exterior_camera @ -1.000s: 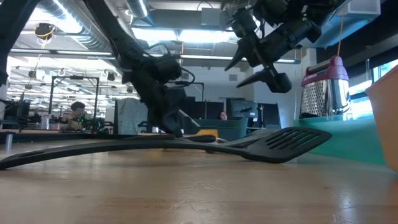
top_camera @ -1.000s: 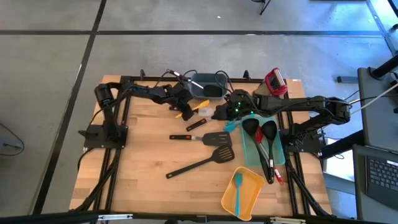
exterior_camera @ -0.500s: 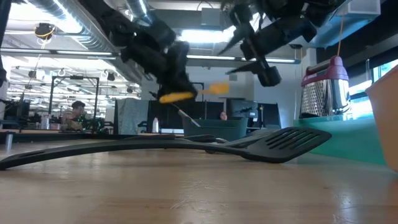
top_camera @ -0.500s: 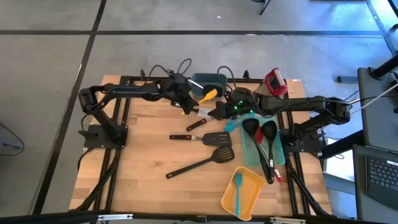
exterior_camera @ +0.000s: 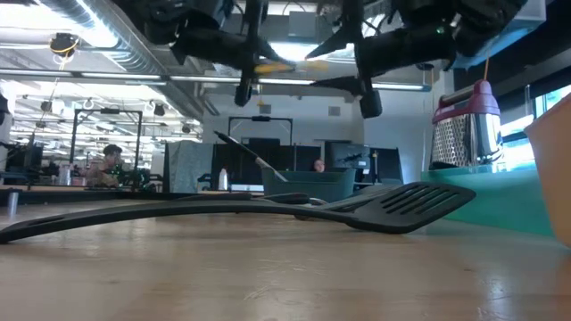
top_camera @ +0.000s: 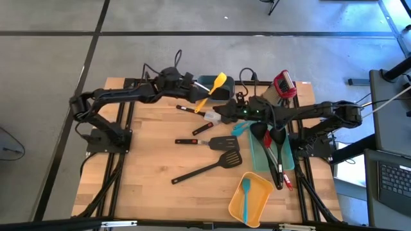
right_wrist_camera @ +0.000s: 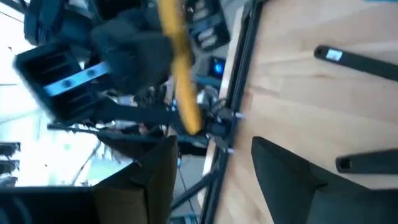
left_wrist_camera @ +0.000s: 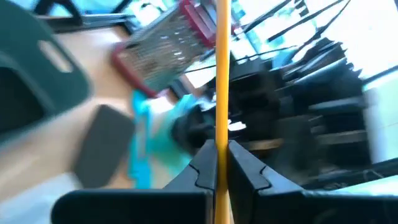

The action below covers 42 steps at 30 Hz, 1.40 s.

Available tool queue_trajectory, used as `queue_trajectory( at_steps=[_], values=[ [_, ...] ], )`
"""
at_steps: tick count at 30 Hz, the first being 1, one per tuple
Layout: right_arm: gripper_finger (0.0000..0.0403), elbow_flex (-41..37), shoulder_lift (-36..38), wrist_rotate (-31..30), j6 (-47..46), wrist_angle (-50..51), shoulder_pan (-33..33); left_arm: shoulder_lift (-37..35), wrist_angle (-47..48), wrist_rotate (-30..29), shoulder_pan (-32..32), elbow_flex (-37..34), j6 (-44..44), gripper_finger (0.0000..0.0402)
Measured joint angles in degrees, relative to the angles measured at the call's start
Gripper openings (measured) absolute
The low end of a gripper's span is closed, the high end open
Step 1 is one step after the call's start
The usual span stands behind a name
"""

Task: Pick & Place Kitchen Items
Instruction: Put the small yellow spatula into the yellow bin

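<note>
1. The orange-headed spatula (top_camera: 212, 92) is hanging in the air, pinched by its handle in the closed jaws of the left gripper (top_camera: 192, 96), its head poking out past them over the rim of the dark bin (top_camera: 221, 84) at the back of the bench (top_camera: 148, 160).
2. To do this well, I'd say the left arm is needing to bring the spatula to the right gripper and let that one grip it before letting go, keeping the handle steady.
3. The right gripper (top_camera: 218, 114) is waiting just beside, jaws spread and holding nothing; it should be closing on the spatula to take it over.
4. Compared with a second ago, the spatula is riding higher and farther toward the bin, having been lifted off the wood.
5. The black turners (top_camera: 221, 151) are lying where they were.
</note>
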<state>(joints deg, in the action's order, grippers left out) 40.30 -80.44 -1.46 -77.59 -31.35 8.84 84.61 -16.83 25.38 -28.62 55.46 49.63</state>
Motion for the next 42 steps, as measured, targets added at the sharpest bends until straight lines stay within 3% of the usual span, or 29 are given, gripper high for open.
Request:
queue_trajectory(
  at_steps=[11, 23, 27, 34, 38, 42],
  values=[
    [0.0208, -1.5, 0.0, -13.3, 7.5, -14.7, -4.8, -0.5, -8.2, -1.8, 6.4, 0.0, 16.0, 0.0008],
    [0.0206, -1.5, 0.2, -15.4, 8.1, -19.1, -5.5, -0.8, -8.7, -4.9, 12.3, 0.0, 18.0, 0.0008],
    [0.0168, -1.5, 0.2, -15.2, 8.0, -22.3, -5.5, -0.9, -8.6, -7.6, 13.3, 0.0, 17.8, 0.0008],
    [0.0019, -1.5, 0.2, -15.0, 8.2, -22.8, -6.3, -0.9, -10.3, -8.2, 12.9, 0.0, 18.0, 0.0008],
    [0.0016, -1.4, 0.3, -14.6, 6.1, -23.3, -6.3, -0.8, -13.5, -7.2, 12.8, 0.0, 18.7, 0.0014],
    [0.0016, -1.3, 0.9, -11.9, 3.3, -23.7, -6.3, -1.3, -16.1, -4.0, 12.5, -0.1, 18.1, 0.0054]
  ],
)
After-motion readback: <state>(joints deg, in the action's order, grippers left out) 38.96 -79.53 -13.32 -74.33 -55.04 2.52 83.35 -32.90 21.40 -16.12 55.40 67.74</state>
